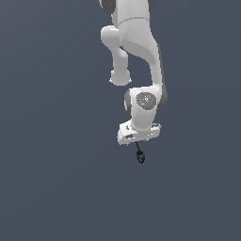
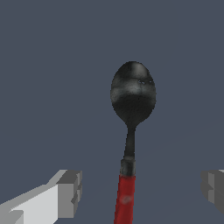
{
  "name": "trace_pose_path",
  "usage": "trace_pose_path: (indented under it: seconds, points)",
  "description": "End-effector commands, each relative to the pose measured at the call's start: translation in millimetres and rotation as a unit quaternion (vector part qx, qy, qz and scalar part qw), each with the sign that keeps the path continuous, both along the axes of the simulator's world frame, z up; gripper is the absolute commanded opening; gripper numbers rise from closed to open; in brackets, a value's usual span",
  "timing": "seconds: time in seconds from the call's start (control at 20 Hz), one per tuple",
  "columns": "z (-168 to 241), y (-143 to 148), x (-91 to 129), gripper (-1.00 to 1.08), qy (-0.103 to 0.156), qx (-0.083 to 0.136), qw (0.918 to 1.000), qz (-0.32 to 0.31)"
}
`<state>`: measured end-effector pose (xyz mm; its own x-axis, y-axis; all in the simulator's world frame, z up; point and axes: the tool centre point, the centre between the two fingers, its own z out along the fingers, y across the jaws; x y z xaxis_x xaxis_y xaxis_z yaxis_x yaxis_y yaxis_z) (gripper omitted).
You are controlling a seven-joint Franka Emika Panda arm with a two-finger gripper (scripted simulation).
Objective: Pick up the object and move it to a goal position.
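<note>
The object is a small spoon-like tool with a thin red shaft and a black bulbous tip. In the exterior view it pokes out from under the white hand, black tip foremost, with only a sliver of red showing. My gripper is open. Its grey pads stand wide apart on either side of the red shaft and do not touch it. In the exterior view the gripper sits right over the shaft end, and its fingers are hidden by the hand.
A plain dark grey-blue surface fills both views. The white arm comes down from the top of the exterior view.
</note>
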<state>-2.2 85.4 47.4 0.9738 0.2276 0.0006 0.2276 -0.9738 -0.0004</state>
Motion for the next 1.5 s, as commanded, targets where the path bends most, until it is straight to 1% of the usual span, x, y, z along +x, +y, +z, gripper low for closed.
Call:
trace_pose_path:
  seconds: [0.0,0.2,0.45,0.5,1.1,1.45]
  points:
    - [-13,0,-1,1.0,0.0,0.0,1.0,0.001]
    - [-30,0,-1,1.0,0.0,0.0,1.0,0.001]
    - [-37,0,0,1.0,0.0,0.0,1.0,0.001]
    - [-37,0,0,-1.0,0.0,0.0,1.0,0.001]
    - [-36,1,-1,-1.0,0.0,0.0,1.0,0.001]
    - [-19,-1,-6,-1.0,0.0,0.0,1.0,0.001]
